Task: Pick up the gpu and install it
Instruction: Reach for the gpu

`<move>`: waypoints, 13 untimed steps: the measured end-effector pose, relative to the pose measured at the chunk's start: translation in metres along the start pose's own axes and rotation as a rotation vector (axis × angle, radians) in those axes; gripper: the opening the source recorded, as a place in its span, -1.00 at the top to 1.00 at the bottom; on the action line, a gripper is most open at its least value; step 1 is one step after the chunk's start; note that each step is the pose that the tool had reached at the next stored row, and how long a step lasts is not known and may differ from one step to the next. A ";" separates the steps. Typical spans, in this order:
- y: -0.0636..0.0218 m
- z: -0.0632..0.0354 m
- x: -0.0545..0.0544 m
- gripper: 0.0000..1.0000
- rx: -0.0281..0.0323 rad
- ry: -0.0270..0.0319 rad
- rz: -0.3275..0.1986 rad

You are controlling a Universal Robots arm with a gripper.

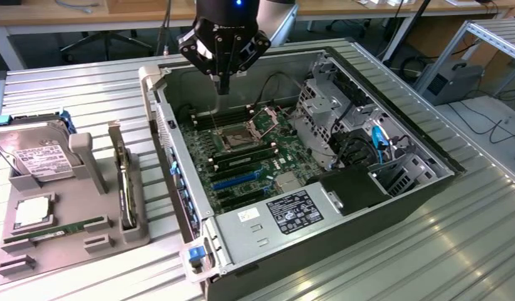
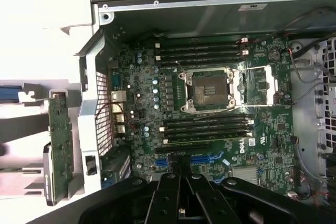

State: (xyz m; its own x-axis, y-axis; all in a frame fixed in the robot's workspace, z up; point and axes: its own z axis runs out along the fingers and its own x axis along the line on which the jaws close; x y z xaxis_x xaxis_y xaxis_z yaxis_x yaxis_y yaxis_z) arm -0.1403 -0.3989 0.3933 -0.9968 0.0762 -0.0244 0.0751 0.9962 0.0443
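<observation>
One table (image 1: pixel 458 251) is carrying one open computer case (image 1: pixel 349 251) and one grey holder (image 1: pixel 90 169). The case is housing one motherboard (image 1: pixel 240 157), which is showing one processor socket (image 1: pixel 239 133) and two banks of memory slots (image 2: pixel 202 52), one on either side of the socket. The holder is keeping one hard drive (image 1: pixel 36 153), one gpu (image 1: pixel 125 188), one green memory stick (image 1: pixel 61 229) and one square silver chip (image 1: pixel 31 213). One hand (image 1: pixel 224 88) is hanging over the case.

**Arm pose above the computer case (image 1: pixel 391 106).**
The arm (image 1: pixel 234 9) reached down from overhead with the gripper (image 1: pixel 224 84) vertical, fingertips downward, above the case's far end; its fingers (image 2: pixel 169 192) were closed, tip against tip.
</observation>
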 end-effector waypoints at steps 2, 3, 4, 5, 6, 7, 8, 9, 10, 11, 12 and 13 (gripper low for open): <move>0.0000 0.0000 0.001 0.79 0.0000 0.0000 0.000; -0.0001 0.0000 0.001 0.79 0.0000 0.0000 0.000; -0.0001 0.0000 0.001 0.79 0.0000 0.0000 0.000; -0.0001 0.0000 0.002 0.79 -0.0001 0.0000 0.000; -0.0002 0.0000 0.002 0.79 0.0000 0.0000 0.000; -0.0002 -0.0001 0.002 0.79 0.0000 0.0000 0.000; -0.0002 -0.0001 0.003 0.79 0.0000 0.0000 0.000; -0.0002 -0.0001 0.003 0.79 0.0000 0.0000 0.000; -0.0003 -0.0001 0.003 0.79 0.0000 0.0000 0.000; -0.0003 -0.0001 0.004 0.79 -0.0001 0.0000 0.000; -0.0003 -0.0001 0.004 0.79 0.0000 0.0000 0.000; -0.0003 -0.0001 0.004 0.79 0.0000 0.0000 0.000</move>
State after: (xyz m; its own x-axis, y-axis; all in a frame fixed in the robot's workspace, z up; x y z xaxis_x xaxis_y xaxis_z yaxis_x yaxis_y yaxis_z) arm -0.1443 -0.3989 0.3933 -0.9968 0.0762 -0.0244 0.0750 0.9962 0.0443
